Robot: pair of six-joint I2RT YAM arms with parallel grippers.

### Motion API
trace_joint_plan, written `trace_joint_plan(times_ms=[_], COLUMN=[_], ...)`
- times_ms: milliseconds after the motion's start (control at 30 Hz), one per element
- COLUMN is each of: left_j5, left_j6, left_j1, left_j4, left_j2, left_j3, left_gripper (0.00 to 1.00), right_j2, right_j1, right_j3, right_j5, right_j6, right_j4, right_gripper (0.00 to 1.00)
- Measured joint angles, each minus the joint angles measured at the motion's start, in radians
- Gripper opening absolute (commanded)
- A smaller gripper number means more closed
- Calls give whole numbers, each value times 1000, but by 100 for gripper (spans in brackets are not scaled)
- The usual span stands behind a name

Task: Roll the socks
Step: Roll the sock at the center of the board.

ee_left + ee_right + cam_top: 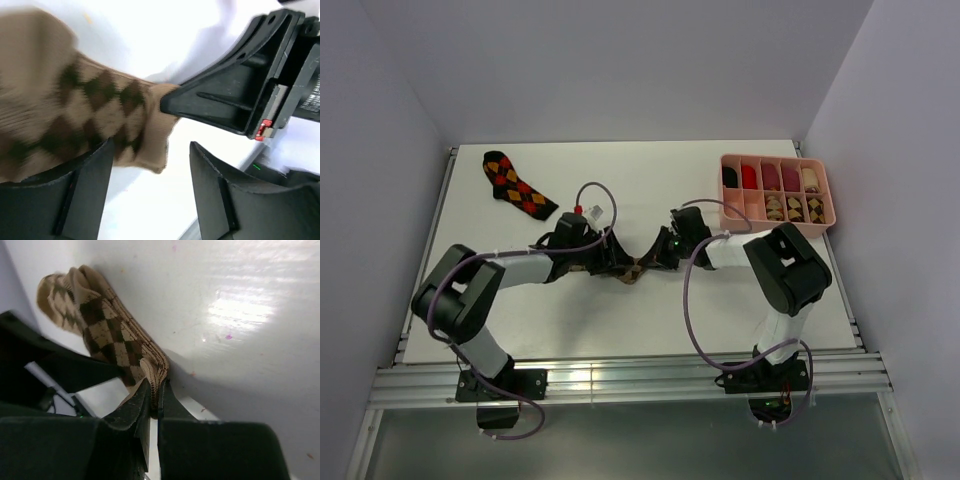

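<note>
A tan-brown-cream argyle sock (635,271) lies at the table's middle, between my two grippers. My right gripper (156,386) is shut on the sock's (102,327) folded edge, pinching it just above the table. My left gripper (150,155) is open; the sock (75,110) rests against its left finger (87,187) and one corner hangs into the gap. The right gripper's finger (230,95) shows at that sock's cuff end. A black-red-orange argyle sock (518,184) lies flat at the far left. No loose beige-brown-orange sock is in view.
A pink divided tray (825,205) stands at the far right, with plain rolled socks in the back row and patterned rolled socks (795,208) in the front row. Cables loop over both arms. Walls close in the table on three sides.
</note>
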Motion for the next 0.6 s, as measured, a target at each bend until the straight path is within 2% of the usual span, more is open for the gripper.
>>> trace_joint_plan(times_ms=[133,267,433,600], left_j5=[-195,-406,-634,-816], left_j6=[108,209,303,390], left_j1=[-45,-180,-382,-484], left_j4=[-100,-143,-142,-130], left_j2=[-106,-174,-182,-135], left_j3=[11,16,22,43], left_gripper=[62,62,63,62], right_j2=[-8,-8,-6,5], right_j1=[11,33,55,65], right_j3=[90,176,254,288], right_j5=[68,125,158,170], right_j6=[-42,-71,-90,-98], right_j4=[-182,-338,-470,-533], right_gripper=[0,0,0,0])
